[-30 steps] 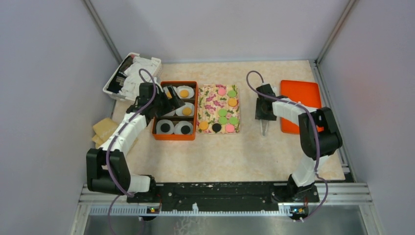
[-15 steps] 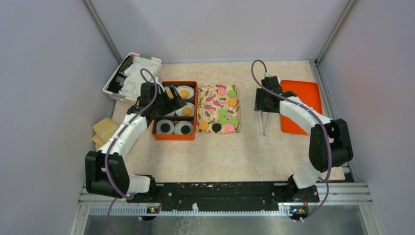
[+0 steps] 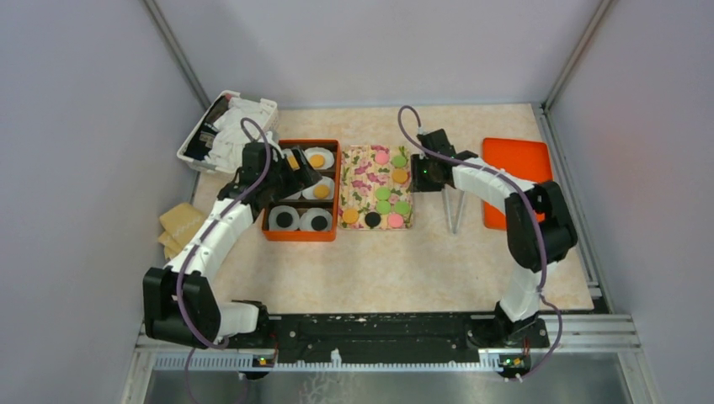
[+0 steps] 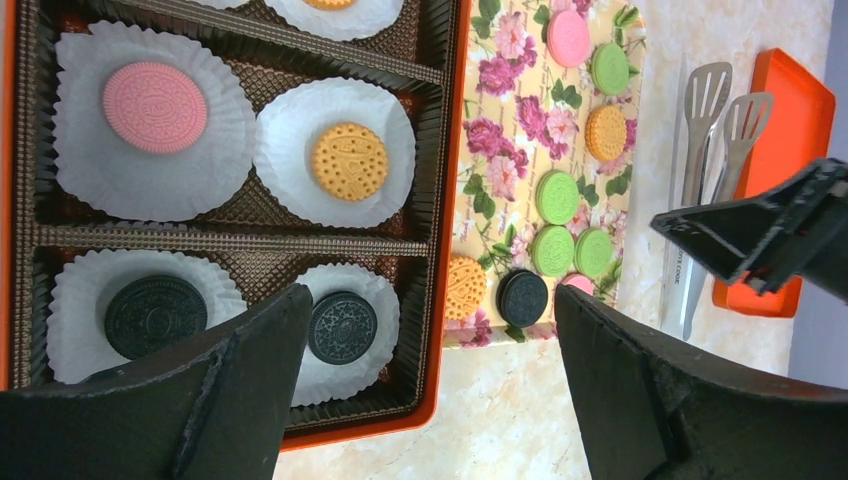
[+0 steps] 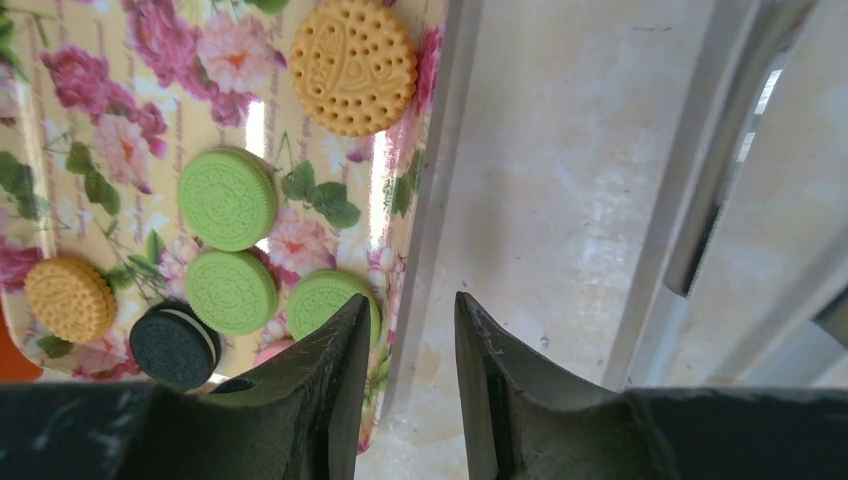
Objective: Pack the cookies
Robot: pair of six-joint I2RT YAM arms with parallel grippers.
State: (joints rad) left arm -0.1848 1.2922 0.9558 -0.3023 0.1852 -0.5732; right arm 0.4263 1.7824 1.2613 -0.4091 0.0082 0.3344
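Since a sec ago the right arm has swung off the tongs point(image 3: 455, 210), which now lie loose on the table point(image 3: 379, 269) just beside the orange tray point(image 3: 522, 160). The right gripper point(image 5: 408, 300) has come across to the right edge of the floral tray point(image 5: 90, 90), approx. above the green cookies. Its fingers stand a narrow way apart w/ nothing between them, so no tool & no cookie in hand. The left gripper point(image 4: 430, 290) hasn't budged: it hangs over the orange box point(image 4: 350, 432), fingers spread wide, empty. Cookies point(image 3: 383, 194): nine or so lie loose on the floral tray (pink, green, orange, black). The rest sit in white paper cups point(image 4: 70, 130) inside the box: a pink point(image 4: 155, 107), an orange point(image 4: 348, 160) and two black point(image 4: 155, 315) in the left wrist view, plus more orange in the back row. What it means, IMO: the tongs are out of play for now, and the right arm looks set to pick w/ bare fingers, the green trio by the tray edge being nearest. Pick not yet begun, as the fingers sit over the tray rim, not around a cookie. Risk: the greens are close-packed, so a finger may nudge a neighbour. The box looks nearly full, so can't tell where the next one goes.
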